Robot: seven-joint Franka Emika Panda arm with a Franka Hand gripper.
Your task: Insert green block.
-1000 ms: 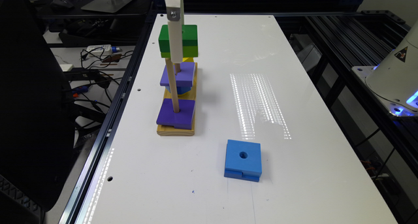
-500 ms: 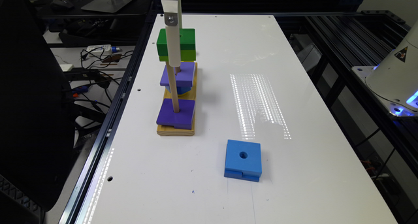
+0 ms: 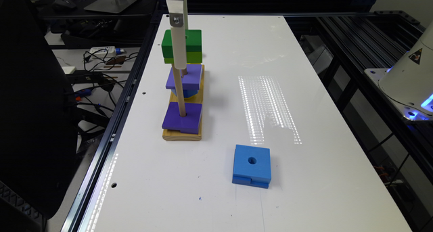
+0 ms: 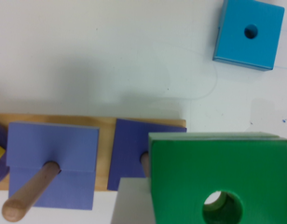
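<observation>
The green block [image 3: 191,42], dark green over a lime layer, hangs in the air above the far end of the wooden base [image 3: 169,135]. My gripper [image 3: 180,52] is shut on it, one white finger [image 4: 132,203] lying against its side. In the wrist view the green block [image 4: 218,163] is close up and its centre hole shows. Below it, a purple block [image 3: 182,120] sits on the near peg [image 3: 179,93]. A second purple block [image 3: 187,77] sits on the middle peg over a blue piece [image 3: 186,92].
A blue square block with a centre hole [image 3: 252,166] [image 4: 248,32] lies loose on the white table [image 3: 304,191], nearer than the base. The robot's base [image 3: 409,79] stands at the exterior view's right. A black rail and cables run along the table's left edge.
The gripper and the green block have shifted slightly down and toward the exterior view's left over the pegs. The other blocks have not moved.
</observation>
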